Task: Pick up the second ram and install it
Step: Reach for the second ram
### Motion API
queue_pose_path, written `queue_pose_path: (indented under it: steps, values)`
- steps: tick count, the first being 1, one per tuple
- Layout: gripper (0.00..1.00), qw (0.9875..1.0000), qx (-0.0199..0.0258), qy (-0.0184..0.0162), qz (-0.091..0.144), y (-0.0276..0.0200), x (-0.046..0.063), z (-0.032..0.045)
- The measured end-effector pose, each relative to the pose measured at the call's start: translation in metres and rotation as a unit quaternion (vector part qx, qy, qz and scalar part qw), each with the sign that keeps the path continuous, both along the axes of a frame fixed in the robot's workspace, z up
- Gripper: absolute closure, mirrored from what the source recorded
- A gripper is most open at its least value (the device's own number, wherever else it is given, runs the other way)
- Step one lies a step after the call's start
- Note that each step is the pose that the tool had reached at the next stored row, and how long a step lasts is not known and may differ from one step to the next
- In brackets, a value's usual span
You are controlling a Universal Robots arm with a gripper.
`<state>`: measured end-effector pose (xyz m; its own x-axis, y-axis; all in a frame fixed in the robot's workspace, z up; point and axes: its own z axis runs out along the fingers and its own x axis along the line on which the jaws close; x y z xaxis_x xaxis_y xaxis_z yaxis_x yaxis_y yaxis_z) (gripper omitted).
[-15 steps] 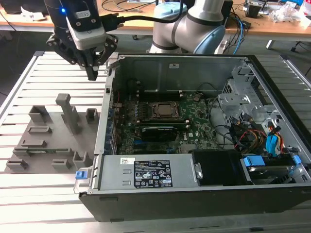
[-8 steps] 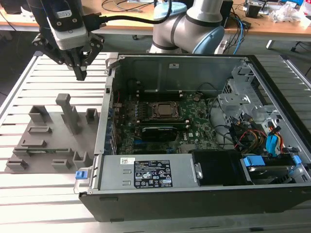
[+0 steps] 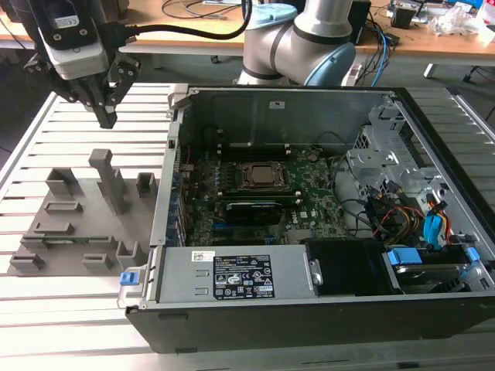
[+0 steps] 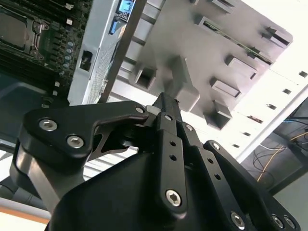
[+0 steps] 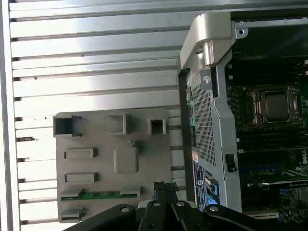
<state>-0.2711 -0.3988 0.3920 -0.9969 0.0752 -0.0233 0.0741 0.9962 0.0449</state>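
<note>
The second ram (image 5: 98,194) is a thin green strip lying in a slot near one edge of the grey plastic fixture (image 5: 110,163). In the second wrist view the second ram (image 4: 251,51) shows as a green sliver on the fixture (image 4: 192,29). My gripper (image 3: 107,116) hangs above the table beyond the fixture (image 3: 77,224), at the exterior view's upper left, well apart from the strip. Its black fingers (image 4: 166,108) are pressed together with nothing between them. The gripper (image 5: 166,186) points down toward the fixture's far edge.
An open computer case (image 3: 309,340) fills the exterior view's right, with the motherboard (image 3: 309,193), processor socket (image 3: 261,176), power supply (image 3: 232,274) and drive cables inside. A tall post (image 3: 108,178) rises from the fixture. The slatted metal table (image 3: 62,317) lies underneath; the arm's base (image 3: 302,46) stands behind.
</note>
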Motion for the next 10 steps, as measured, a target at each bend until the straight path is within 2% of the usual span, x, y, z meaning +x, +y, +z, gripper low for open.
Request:
queue_pose_path:
  steps: [4, 10]
  values:
    - [0.89, 1.0000, 0.0000, 0.0000, 0.000, 0.0000, -0.022, -0.0003]
    - [0.89, 1.0000, 0.0000, 0.0000, 0.000, 0.0000, -0.044, -0.0007]
